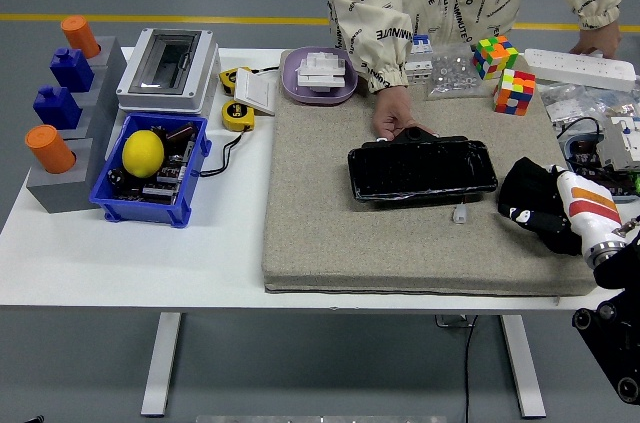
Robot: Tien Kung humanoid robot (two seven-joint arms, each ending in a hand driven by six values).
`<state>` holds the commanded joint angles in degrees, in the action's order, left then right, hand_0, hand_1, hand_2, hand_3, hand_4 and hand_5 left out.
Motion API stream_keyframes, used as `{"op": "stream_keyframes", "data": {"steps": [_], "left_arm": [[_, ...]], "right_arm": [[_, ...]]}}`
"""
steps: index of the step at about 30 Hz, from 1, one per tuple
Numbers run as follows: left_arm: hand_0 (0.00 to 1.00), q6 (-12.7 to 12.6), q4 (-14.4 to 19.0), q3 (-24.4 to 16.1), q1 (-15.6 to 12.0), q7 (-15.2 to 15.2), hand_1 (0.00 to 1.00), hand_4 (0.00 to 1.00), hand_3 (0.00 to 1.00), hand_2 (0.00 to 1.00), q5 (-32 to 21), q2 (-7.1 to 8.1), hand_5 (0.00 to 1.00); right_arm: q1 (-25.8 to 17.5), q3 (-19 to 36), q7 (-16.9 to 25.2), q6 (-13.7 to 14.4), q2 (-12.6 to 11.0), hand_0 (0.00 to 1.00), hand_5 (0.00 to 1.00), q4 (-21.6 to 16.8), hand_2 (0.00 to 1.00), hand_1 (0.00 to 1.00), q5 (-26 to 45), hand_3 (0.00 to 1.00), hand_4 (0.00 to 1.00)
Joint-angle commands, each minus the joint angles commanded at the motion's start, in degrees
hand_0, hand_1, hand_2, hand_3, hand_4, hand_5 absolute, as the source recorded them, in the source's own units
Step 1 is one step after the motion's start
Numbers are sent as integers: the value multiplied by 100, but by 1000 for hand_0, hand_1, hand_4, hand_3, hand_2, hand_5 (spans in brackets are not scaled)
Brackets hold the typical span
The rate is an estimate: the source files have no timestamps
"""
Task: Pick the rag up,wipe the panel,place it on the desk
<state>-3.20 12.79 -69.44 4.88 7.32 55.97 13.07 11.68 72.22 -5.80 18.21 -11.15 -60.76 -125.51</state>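
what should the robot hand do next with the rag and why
Probably carry the rag further left onto the panel and begin wiping. The right robot hand seems to hold the black rag already, on the grey mat to the right of the panel and apart from it. A person's hand steadies the panel's far edge, so it looks ready.

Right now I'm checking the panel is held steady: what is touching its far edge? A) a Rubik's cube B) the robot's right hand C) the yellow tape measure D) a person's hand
D: a person's hand rests on the far edge of the black panel, while the robot's right hand is off to the panel's right with the black rag.
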Motion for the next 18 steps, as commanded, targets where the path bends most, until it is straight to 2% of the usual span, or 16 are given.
{"op": "stream_keyframes", "data": {"steps": [3, 4, 9, 10, 15, 16, 18], "left_arm": [[652, -1, -2, -8, -5, -1, 660, 675, 580, 695, 0, -4, 439], [652, -1, -2, -10, -6, -1, 661, 676, 580, 694, -1, -6, 439], [652, 1, 1, -12, -7, -2, 661, 676, 580, 694, -5, -15, 439], [652, 2, 1, -13, -7, -2, 661, 676, 580, 695, -5, -16, 440], [652, 3, 2, -23, -4, -3, 661, 676, 580, 695, -3, -24, 440], [652, 3, 2, -24, -3, -3, 661, 675, 580, 695, -3, -25, 439], [652, 4, 4, -22, 1, -3, 661, 675, 580, 695, -3, -26, 439]], "right_arm": [[30, -43, 35, 120, -32, 658, 484, 44, 710, 640, 13, 747, 998], [38, -54, 42, 149, -37, 628, 443, 54, 683, 615, 13, 659, 998], [55, -96, 58, 250, -42, 628, 443, 76, 683, 615, -13, 659, 998], [57, -102, 58, 266, -40, 573, 386, 79, 644, 588, -21, 578, 958], [66, -132, 62, 324, -42, 573, 386, 93, 644, 588, -75, 578, 958], [69, -135, 59, 339, -43, 538, 343, 98, 595, 559, -87, 549, 889], [72, -134, 47, 370, -44, 538, 343, 110, 595, 559, -117, 549, 889]]}}
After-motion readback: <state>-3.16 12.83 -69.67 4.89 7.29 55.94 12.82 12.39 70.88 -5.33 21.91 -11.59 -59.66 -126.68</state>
